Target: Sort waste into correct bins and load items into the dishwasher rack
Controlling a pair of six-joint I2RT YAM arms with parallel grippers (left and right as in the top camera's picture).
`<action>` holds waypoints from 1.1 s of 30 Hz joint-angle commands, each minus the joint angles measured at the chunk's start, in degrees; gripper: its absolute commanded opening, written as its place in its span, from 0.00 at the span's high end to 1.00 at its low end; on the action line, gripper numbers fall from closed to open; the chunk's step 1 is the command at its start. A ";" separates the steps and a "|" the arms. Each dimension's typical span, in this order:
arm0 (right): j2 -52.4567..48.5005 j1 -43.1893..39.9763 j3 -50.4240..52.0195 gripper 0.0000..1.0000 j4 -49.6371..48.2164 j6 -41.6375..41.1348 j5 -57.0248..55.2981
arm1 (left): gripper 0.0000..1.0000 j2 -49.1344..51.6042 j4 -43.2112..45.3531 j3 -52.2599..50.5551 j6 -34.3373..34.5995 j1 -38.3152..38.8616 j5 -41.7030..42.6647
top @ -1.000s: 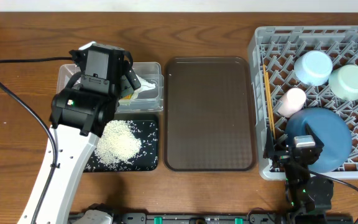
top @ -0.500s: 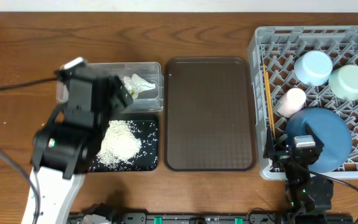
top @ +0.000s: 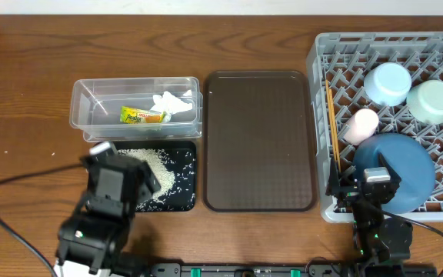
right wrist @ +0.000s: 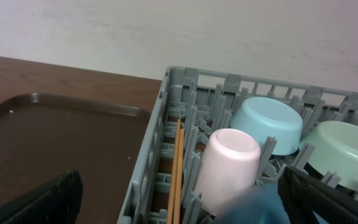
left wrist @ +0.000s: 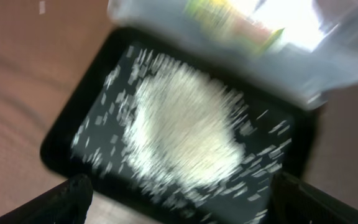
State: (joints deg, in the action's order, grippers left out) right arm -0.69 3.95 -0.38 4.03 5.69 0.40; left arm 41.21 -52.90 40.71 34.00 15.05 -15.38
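The clear tub (top: 91, 111) holds the green-yellow wrapper (top: 142, 116) and the white napkin (top: 171, 104). Rice (top: 158, 165) lies heaped on the black tray (top: 183, 181). My left gripper (top: 125, 163) hovers over the tray's near left part, open and empty. Its blurred wrist view shows the rice (left wrist: 185, 130), the black tray (left wrist: 67, 146) and the wrapper (left wrist: 229, 18). The grey rack (top: 321, 54) holds the light-blue bowl (top: 388, 83), mint bowl (top: 431, 101), pink cup (top: 361, 123), dark-blue bowl (top: 394, 165) and chopsticks (top: 332, 127). My right gripper (top: 368, 183) is open at the rack's near edge.
The brown serving tray (top: 258, 140) lies between the bins and the rack, and also shows in the right wrist view (right wrist: 55, 137). That view also shows the rack wall (right wrist: 160, 124), chopsticks (right wrist: 178, 168), pink cup (right wrist: 229, 162) and light-blue bowl (right wrist: 266, 121). A cable runs at the front left.
My left arm has pulled back from over the clear tub toward the table's front edge. The wrapper now lies uncovered in the tub. The right arm has not moved.
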 commanded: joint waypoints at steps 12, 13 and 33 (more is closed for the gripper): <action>0.37 0.70 0.07 0.01 0.24 0.79 -0.39 | 0.05 -16.11 4.48 -24.11 -0.50 -0.26 -0.72; 0.37 0.70 0.07 0.01 0.24 0.81 -0.39 | 0.05 -16.79 4.98 -24.96 -0.48 -0.26 -0.72; 0.37 0.70 0.07 0.01 0.24 0.81 -0.39 | 0.05 -19.47 35.36 -27.54 -2.29 -0.24 -0.55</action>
State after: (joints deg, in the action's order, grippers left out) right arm -0.69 3.95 -0.38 4.08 5.69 0.38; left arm 22.11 -20.99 13.19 32.64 15.05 -15.35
